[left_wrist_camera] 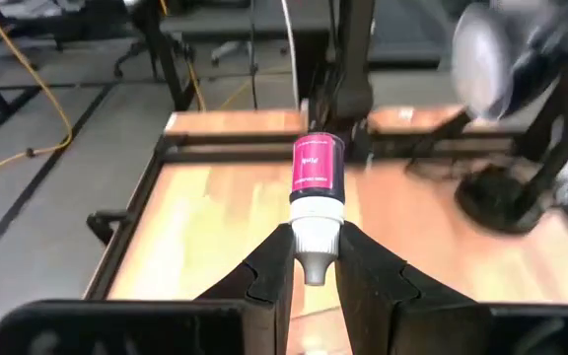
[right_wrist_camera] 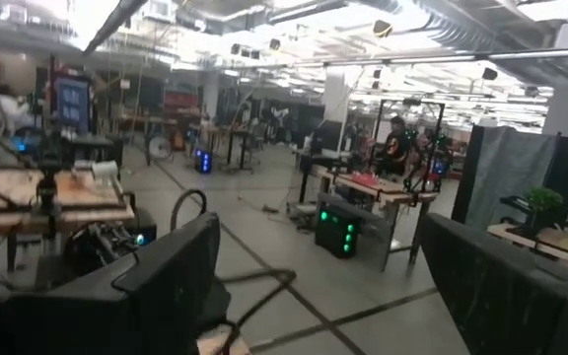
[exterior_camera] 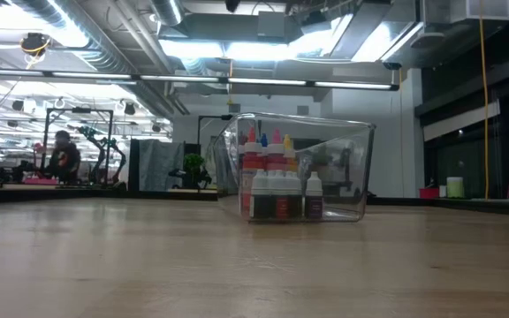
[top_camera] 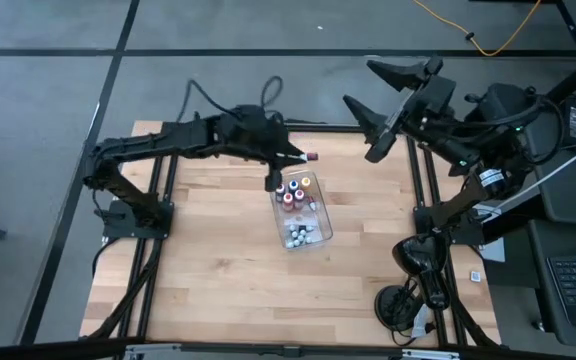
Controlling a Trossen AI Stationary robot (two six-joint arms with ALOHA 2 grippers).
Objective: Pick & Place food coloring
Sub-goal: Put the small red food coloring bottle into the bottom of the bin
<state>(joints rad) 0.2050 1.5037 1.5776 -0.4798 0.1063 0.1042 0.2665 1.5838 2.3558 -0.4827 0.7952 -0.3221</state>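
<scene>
Clamped between the left gripper's point(left_wrist_camera: 314, 268) two fingers by its pale cap is a pink food coloring bottle point(left_wrist_camera: 318, 179), held level above the table point(top_camera: 208, 270) near the clear tray point(top_camera: 320, 232), probably for carrying. Other bottles point(exterior_camera: 277, 181) stand upright inside that tray. Off past the table's far right corner, the right gripper point(top_camera: 373, 100) waits raised, spread wide, empty.

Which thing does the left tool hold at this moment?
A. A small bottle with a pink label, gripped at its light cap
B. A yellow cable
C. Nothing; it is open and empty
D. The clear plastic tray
A. In the left wrist view the left tool is closed on the light cap of a pink-labelled bottle, raised above the table, near the tray.
</scene>
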